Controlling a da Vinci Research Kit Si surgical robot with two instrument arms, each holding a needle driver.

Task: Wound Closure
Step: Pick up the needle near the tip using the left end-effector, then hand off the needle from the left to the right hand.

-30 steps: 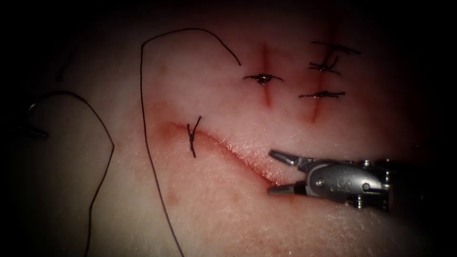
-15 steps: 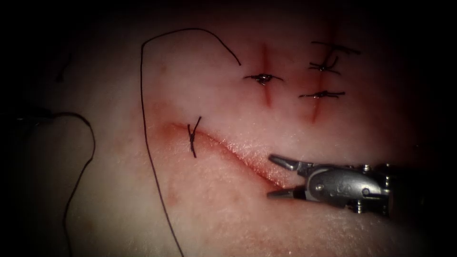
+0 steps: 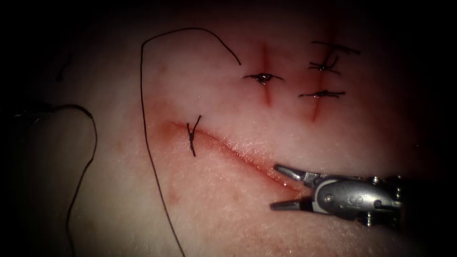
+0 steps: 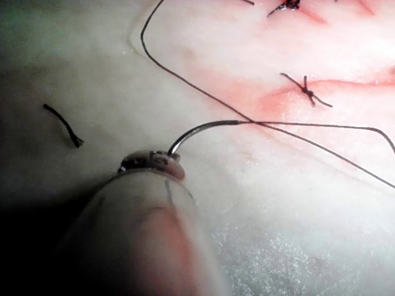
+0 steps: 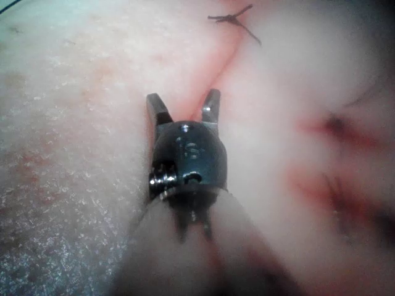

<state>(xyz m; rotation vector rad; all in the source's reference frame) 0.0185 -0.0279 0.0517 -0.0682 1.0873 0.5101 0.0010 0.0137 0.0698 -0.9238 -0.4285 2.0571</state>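
The tissue (image 3: 214, 209) has a long slanting cut (image 3: 238, 154) with one knotted stitch (image 3: 192, 136) near its left end. My right tool (image 3: 274, 186) hovers at the cut's right end, jaws open, one on each side of the cut, holding nothing; the right wrist view has it (image 5: 183, 98) over the cut too. My left tool (image 4: 170, 154) is shut on the curved needle (image 4: 197, 128) around its middle. The needle is out of the tissue, left of the cut. Dark thread (image 4: 308, 125) runs from the needle's rear end and across the tissue (image 3: 143, 119).
Two short cuts at the back right carry knotted stitches (image 3: 262, 77) (image 3: 323, 94) (image 3: 326, 66). A loop of thread (image 3: 93, 138) lies at the far left. A cut end of thread (image 4: 62, 125) rests on the pale tissue beside the left tool.
The right tool has slid down and a little right along the cut, its jaws open about as wide as before. The thread loop at the far left has drawn in leftward.
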